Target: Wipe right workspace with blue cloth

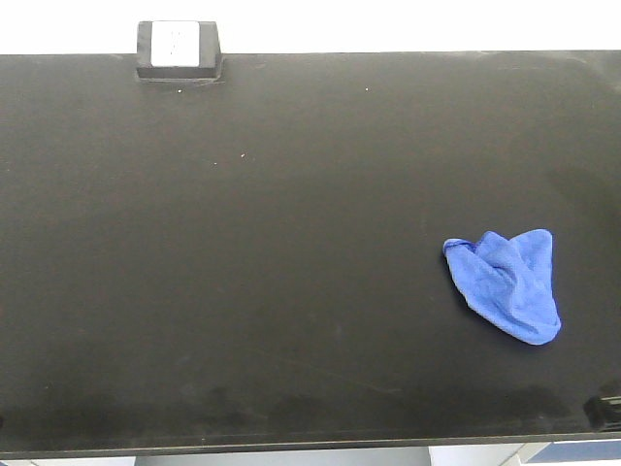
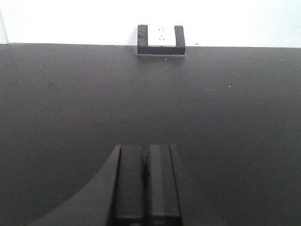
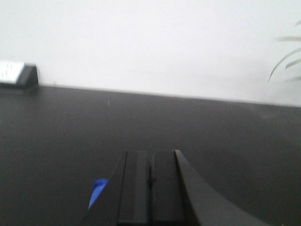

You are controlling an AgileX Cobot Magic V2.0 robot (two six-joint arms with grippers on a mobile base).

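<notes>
Exterior front-facing: the blue cloth (image 1: 506,283) is seen crumpled on the matte-black tabletop (image 1: 291,291), right of centre.
Both the left claw (image 2: 146,174) and right claw (image 3: 150,181) are clenched, empty; farther back, a white-faced black box (image 1: 179,50) is set against the wall.

The cloth (image 1: 506,283) is plain royal blue, the countertop (image 1: 291,243) matte black, the box (image 1: 179,49) black with a white face

Black countertop (image 1: 291,291) bears blue cloth (image 1: 509,283), box (image 1: 179,50).
</notes>
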